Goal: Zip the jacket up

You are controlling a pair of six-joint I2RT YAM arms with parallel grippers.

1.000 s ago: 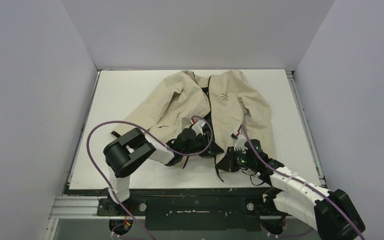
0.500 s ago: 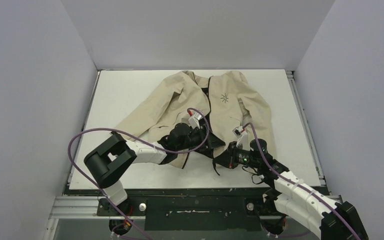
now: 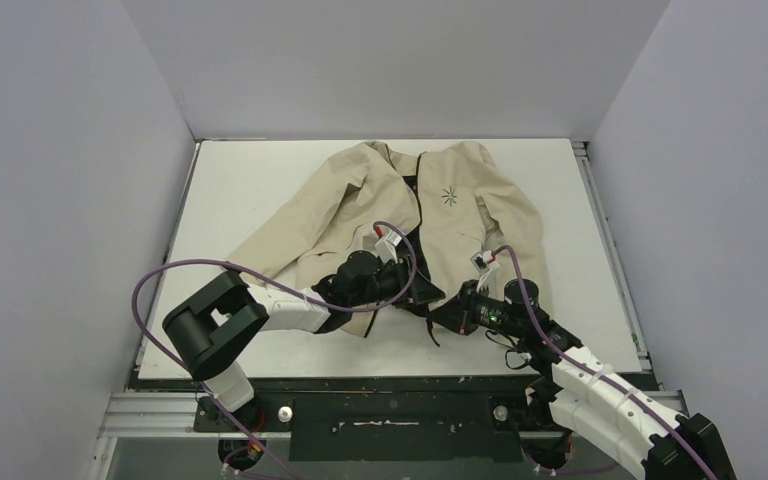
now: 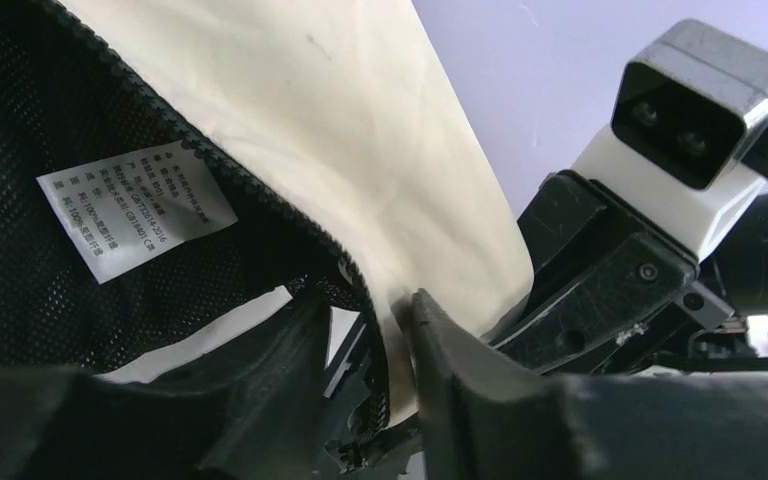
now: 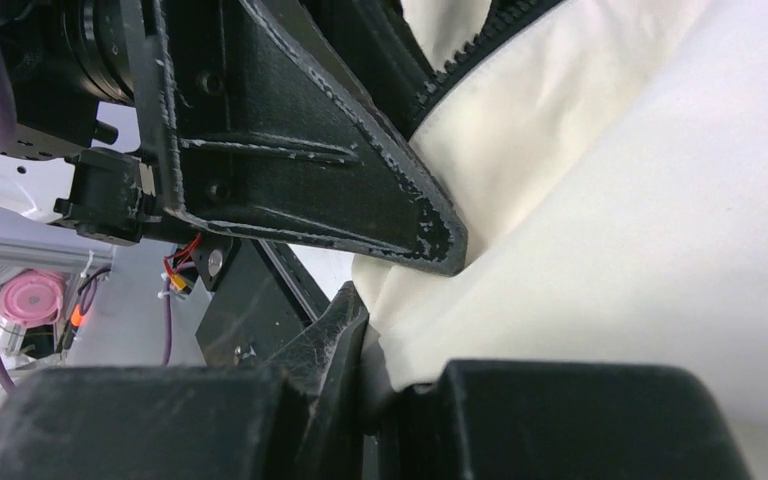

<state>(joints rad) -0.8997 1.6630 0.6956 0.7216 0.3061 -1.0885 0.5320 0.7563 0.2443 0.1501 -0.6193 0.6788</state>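
Observation:
The beige jacket (image 3: 460, 215) lies spread on the white table (image 3: 240, 190), its front unzipped and its dark lining showing near the hem. My left gripper (image 3: 418, 288) is at the bottom of the front opening. In the left wrist view its jaws (image 4: 368, 305) stand open around the dark zipper edge (image 4: 365, 290); one finger (image 4: 450, 370) touches the beige fabric. Just to the right, my right gripper (image 3: 447, 315) is shut on a fold of the jacket's hem (image 5: 430, 330), pinched between its fingers (image 5: 385, 365).
A white care label (image 4: 135, 205) sits on the black mesh lining (image 4: 20, 150). The two grippers are nearly touching; the left finger (image 5: 310, 150) fills the right wrist view. Purple cables (image 3: 160, 280) loop over the table's front left. Grey walls enclose the table.
My left arm has risen over about the same spot and its jaws are still partly open. The right gripper has risen, still pinching the hem.

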